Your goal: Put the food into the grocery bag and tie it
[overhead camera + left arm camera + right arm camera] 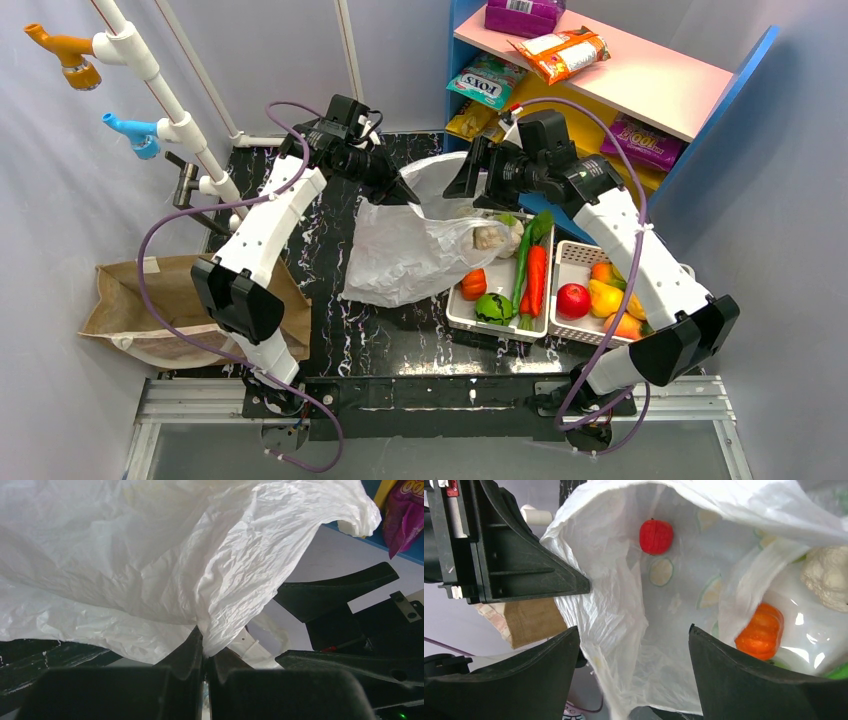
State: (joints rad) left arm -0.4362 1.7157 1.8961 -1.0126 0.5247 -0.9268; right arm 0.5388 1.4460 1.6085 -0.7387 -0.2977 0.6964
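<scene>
The white grocery bag lies crumpled on the black table, its mouth turned toward the shelf. My left gripper is shut on a pinch of the bag's rim and holds it up. My right gripper is open at the bag's mouth, with loose film hanging between its fingers. A red tomato lies inside the bag. More food sits in two white baskets: an orange pumpkin, a carrot, a cauliflower and a red apple.
The baskets stand right of the bag, near the right arm. A blue and pink shelf with snack packs rises at the back right. A brown paper bag lies at the left. A white pipe rack slants across the back left.
</scene>
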